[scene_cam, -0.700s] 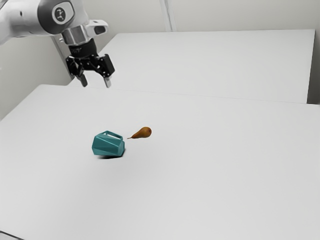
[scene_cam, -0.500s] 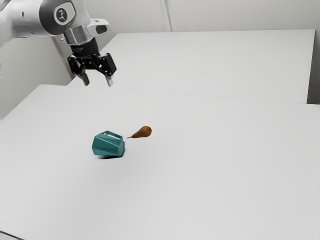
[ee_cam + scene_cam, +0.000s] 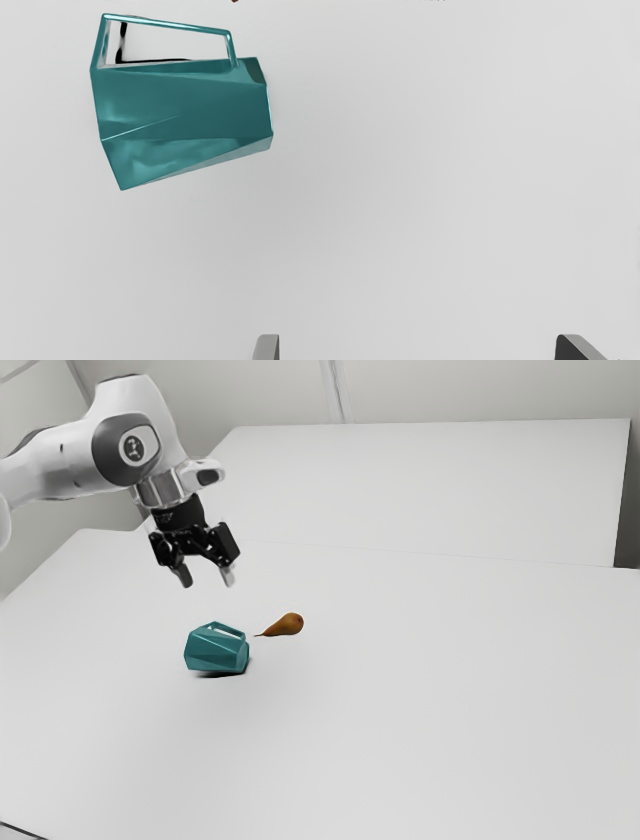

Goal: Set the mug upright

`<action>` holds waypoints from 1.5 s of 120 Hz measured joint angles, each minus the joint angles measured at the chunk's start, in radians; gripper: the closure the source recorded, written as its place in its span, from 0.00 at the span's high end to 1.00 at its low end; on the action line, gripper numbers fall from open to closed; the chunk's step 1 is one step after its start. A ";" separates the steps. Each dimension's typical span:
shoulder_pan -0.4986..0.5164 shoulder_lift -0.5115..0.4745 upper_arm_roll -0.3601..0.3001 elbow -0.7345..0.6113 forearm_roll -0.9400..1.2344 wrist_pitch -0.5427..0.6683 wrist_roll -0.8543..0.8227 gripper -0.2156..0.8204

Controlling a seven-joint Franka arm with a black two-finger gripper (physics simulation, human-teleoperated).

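The teal faceted mug (image 3: 216,649) lies on its side on the white table, its handle toward the pear's side. My gripper (image 3: 206,580) hangs in the air above the table, higher than the mug and apart from it. In the wrist view the mug (image 3: 185,107) shows its handle loop and long side, off beyond the fingertips. The gripper (image 3: 417,347) is open there, its two fingers wide apart with nothing between them.
A brown pear (image 3: 284,625) lies close beside the mug, its stem pointing toward it. The white table (image 3: 420,710) extends all around them. Behind it stands a pale raised surface (image 3: 430,490).
My gripper has come down toward the table and moved slightly toward the exterior view's right. The mug and the pear have stayed where they were.
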 joint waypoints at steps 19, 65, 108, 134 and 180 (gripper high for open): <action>0.038 0.019 0.000 -0.067 -0.135 0.081 0.145 0.79; 0.343 0.182 -0.002 -0.089 -0.376 0.161 0.460 0.79; 0.440 0.351 -0.003 -0.060 -0.520 0.159 0.648 0.79; 0.438 0.404 -0.017 -0.063 -0.587 0.118 0.718 0.78; 0.456 0.414 -0.024 -0.063 -0.620 0.052 0.798 0.23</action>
